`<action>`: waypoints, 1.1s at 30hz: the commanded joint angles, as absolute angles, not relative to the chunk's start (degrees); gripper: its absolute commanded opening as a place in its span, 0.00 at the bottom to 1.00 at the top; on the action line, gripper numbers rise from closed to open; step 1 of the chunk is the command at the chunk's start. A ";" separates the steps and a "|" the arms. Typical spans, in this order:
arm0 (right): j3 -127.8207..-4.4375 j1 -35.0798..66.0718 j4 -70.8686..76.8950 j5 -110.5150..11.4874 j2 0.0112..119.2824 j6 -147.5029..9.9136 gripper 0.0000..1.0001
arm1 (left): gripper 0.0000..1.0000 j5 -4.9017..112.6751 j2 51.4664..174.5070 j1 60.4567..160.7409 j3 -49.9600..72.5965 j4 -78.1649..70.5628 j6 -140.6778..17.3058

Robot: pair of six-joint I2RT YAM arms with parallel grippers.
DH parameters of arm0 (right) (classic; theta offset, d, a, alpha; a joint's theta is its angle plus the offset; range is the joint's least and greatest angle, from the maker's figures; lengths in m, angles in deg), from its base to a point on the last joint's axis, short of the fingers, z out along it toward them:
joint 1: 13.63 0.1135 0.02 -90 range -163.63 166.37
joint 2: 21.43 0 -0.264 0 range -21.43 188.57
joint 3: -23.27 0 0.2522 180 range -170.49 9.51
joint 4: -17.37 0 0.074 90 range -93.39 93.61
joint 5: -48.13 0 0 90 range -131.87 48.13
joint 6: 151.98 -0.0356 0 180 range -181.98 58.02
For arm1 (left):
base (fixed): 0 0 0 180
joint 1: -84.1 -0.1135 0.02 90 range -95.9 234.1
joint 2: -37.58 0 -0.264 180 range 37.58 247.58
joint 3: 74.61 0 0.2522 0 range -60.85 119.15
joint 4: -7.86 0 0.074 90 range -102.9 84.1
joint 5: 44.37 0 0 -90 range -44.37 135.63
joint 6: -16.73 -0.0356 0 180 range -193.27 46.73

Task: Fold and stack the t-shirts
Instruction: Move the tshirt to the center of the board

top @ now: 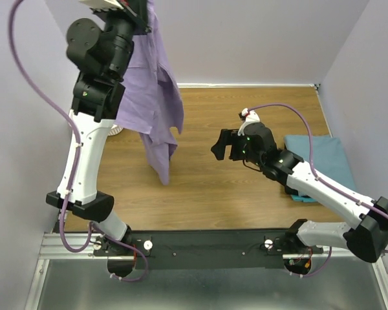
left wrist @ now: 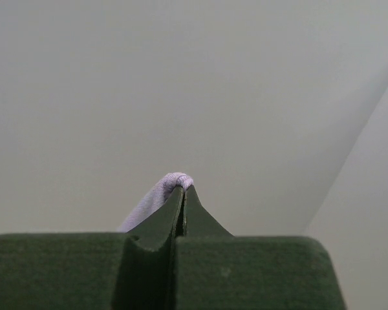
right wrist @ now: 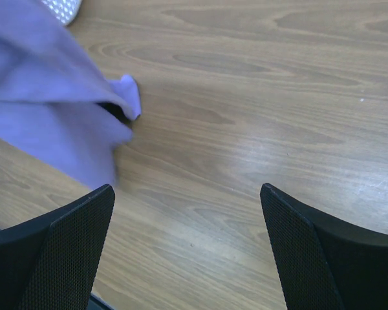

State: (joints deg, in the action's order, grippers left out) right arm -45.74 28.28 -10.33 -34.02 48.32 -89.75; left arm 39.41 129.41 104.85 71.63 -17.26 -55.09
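Observation:
A lavender-purple t-shirt [top: 156, 97] hangs from high at the back left down to the wooden table [top: 207, 187]. My left gripper [left wrist: 183, 188] is shut on a fold of its cloth [left wrist: 171, 181], raised near the top of the top view. The shirt's lower hem [right wrist: 58, 123] shows at the left of the right wrist view. My right gripper [top: 222, 144] stands open over the table's middle, to the right of the hanging shirt, with nothing between its fingers [right wrist: 64, 252]. A folded teal t-shirt [top: 323, 158] lies at the right edge, partly under the right arm.
A white mesh basket [top: 116, 130] peeks out behind the left arm, and its corner [right wrist: 63, 9] shows in the right wrist view. Pale walls close the table on the left, back and right.

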 commanded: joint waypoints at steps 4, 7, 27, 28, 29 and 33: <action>-45.86 28.21 -11.16 -29.92 44.22 -87.74 1.00 | 0.00 42.37 125.83 110.73 66.34 -15.75 -57.53; -45.95 28.29 -9.23 -31.41 43.43 -85.80 1.00 | 0.00 42.98 123.28 111.52 62.56 -15.22 -57.36; -50.26 28.64 20.29 -41.52 60.03 -79.38 0.89 | 0.00 47.38 111.41 111.78 46.73 -13.46 -55.68; -49.91 28.56 21.18 -41.52 60.48 -79.56 0.89 | 0.00 47.21 111.23 111.70 46.38 -13.55 -55.77; -49.82 29.08 21.88 -43.35 60.83 -79.82 0.89 | 0.00 47.03 110.71 111.78 45.85 -13.73 -55.95; -48.95 30.14 22.77 -43.02 59.87 -80.08 0.89 | 0.00 46.68 109.74 111.78 44.71 -13.81 -56.21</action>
